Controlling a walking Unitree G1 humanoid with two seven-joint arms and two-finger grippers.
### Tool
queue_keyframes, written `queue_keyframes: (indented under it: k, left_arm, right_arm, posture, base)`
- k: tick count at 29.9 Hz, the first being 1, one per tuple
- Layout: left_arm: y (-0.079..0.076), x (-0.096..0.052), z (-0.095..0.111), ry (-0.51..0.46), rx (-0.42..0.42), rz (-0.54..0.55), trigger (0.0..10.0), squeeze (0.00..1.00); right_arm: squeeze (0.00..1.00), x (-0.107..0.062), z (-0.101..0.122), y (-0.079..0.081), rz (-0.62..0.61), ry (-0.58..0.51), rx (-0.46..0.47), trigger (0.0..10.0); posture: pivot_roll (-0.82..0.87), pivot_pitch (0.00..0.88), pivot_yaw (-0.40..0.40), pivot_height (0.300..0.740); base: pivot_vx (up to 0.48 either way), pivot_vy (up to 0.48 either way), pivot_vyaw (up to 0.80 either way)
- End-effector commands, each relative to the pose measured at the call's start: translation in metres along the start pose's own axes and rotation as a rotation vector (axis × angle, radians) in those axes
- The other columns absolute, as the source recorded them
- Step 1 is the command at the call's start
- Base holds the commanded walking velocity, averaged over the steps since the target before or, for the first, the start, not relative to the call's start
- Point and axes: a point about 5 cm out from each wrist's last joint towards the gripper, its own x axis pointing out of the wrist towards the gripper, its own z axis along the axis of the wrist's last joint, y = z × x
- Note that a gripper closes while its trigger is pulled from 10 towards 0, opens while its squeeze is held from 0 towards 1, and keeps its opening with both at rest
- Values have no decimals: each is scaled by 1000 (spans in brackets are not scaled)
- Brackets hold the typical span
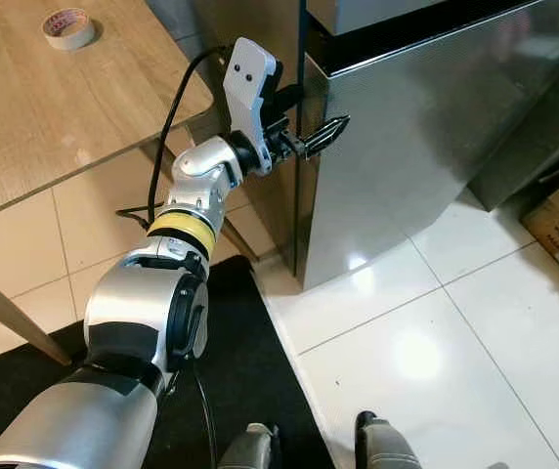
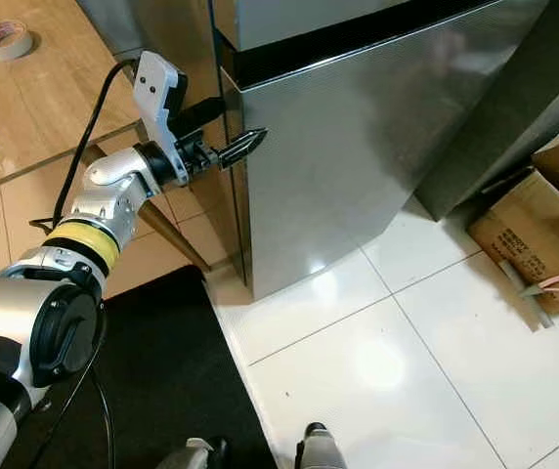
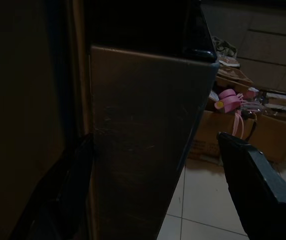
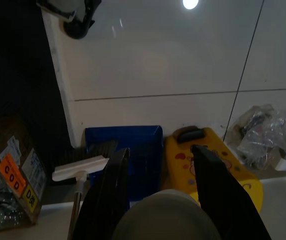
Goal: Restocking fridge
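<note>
**Left gripper at the fridge door's near edge; door shut**

Observation. The fridge (image 1: 426, 147), a tall stainless unit, stands directly ahead of the robot, beside a wooden table (image 1: 35, 107). Its lower door is closed, with a dark seam running across between that door and the one above.

End effector. The left gripper (image 1: 326, 132) is raised to the vertical edge of the lower door, just below the seam. The two black fingers are spread well apart, tips touching or just short of the steel corner; contact cannot be confirmed. In the left wrist view one finger (image 3: 255, 185) lies on the front side of the door edge while the dark gap beside the door lies on the other, so the fingers appear to straddle or flank the edge with nothing clamped.

Key relation. The door edge runs upright, across the line of the gripper's reach. The left arm is plainly the nearer.

The right gripper (image 4: 158, 200) hangs idle over the floor, fingers holding a pale, round-topped object.

Assessment. Opening is likely the step in hand. The tips need purchase behind the edge; polished steel may let them slip.
</note>
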Motion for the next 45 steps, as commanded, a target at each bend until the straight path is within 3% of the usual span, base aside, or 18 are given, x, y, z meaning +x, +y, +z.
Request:
queue_keyframes:
  k: [1, 25, 32, 34, 36, 37, 40, 44, 45]
  left_arm:
    - [-25, 17, -6, 14, 17, -175, 10000, 0]
    - [-44, 22, -13, -11, -20, -338, 10000, 0]
    - [-59, 27, -13, -66, -83, -464, 10000, 0]
    - [-77, 29, -18, -101, -131, -604, 10000, 0]
    - [-83, 28, -20, -112, -143, -654, 10000, 0]
    - [-93, 24, -27, -116, -171, -714, 10000, 0]
    - [-95, 21, -33, -111, -190, -715, 10000, 0]
    - [-99, -13, -80, 29, -236, -630, 10000, 0]
    - [-99, -13, -80, 29, -236, -630, 10000, 0]
  right_arm:
    - [0, -5, -21, 7, 7, 74, 27, 10000]
    - [0, -4, -18, 7, -2, 67, 43, 10000]
    - [0, -3, -16, 7, -7, 65, 52, 10000]
    - [0, -2, -13, 8, -6, 63, 58, 10000]
    - [0, -1, -11, 9, -6, 62, 60, 10000]
    - [0, 1, -6, 11, -4, 55, 70, 10000]
    - [0, 2, -3, 12, -3, 51, 74, 10000]
    - [0, 5, 6, 16, -1, 39, 90, 10000]
    - [0, 5, 6, 16, -1, 39, 90, 10000]
  posture:
    - [-269, 356, 54, 740]
    - [-268, 341, 63, 740]
    - [-263, 324, 69, 740]
    - [-254, 304, 77, 740]
    - [-253, 301, 77, 740]
    - [-247, 285, 84, 740]
    - [-237, 272, 89, 740]
    - [-218, 229, 97, 740]
    - [-218, 229, 97, 740]
  base:
    - [0, 0, 0]
    - [0, 0, 0]
    - [0, 0, 0]
    - [0, 0, 0]
    - [0, 0, 0]
    - [0, 0, 0]
    - [0, 0, 0]
    - [0, 0, 0]
    - [0, 0, 0]
